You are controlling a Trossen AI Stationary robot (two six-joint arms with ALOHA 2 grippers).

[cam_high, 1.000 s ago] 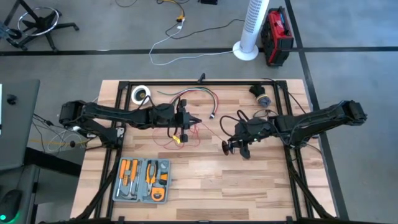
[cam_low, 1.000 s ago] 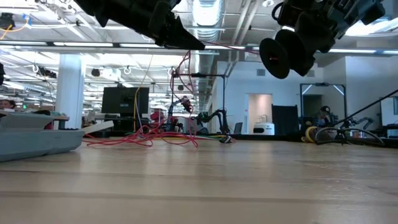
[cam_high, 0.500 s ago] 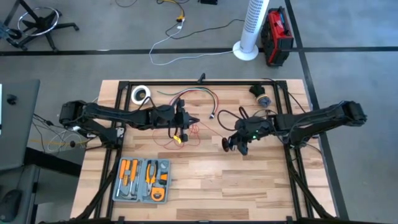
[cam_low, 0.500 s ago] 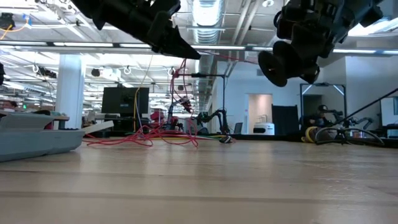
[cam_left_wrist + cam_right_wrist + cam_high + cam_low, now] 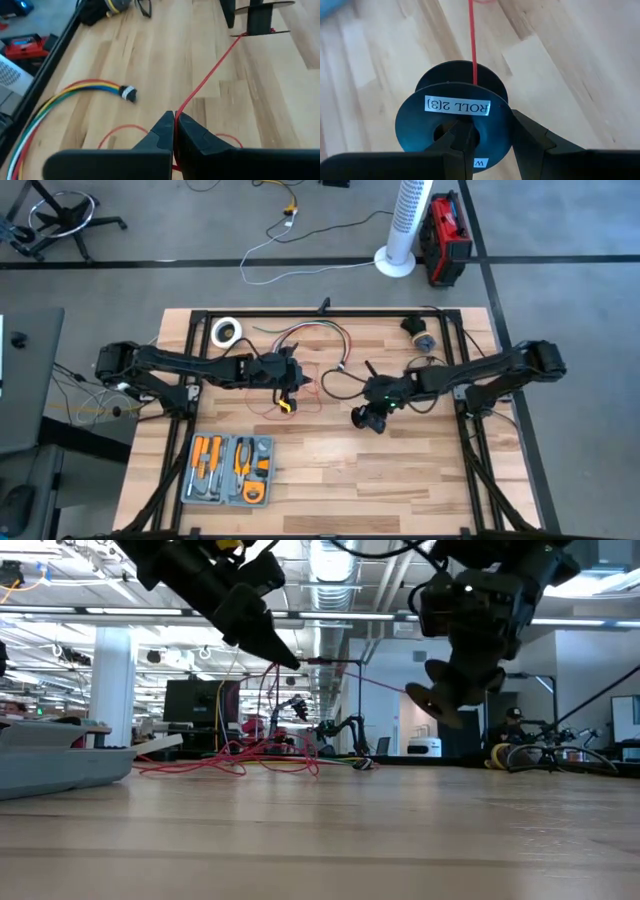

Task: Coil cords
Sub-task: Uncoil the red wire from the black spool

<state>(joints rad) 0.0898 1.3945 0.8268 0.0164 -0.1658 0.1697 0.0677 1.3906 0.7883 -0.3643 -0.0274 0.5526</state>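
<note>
Left gripper [image 5: 174,131] pinching red wire [image 5: 210,74], right gripper [image 5: 487,135] apparently clamping spool [image 5: 454,120]

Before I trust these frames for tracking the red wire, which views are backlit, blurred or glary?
Low view: the left gripper and the spool are dark silhouettes against bright ceiling lights. Right wrist view: the table is soft and pale, the red wire sharp. Left wrist view: the wire reads clearly.
</note>
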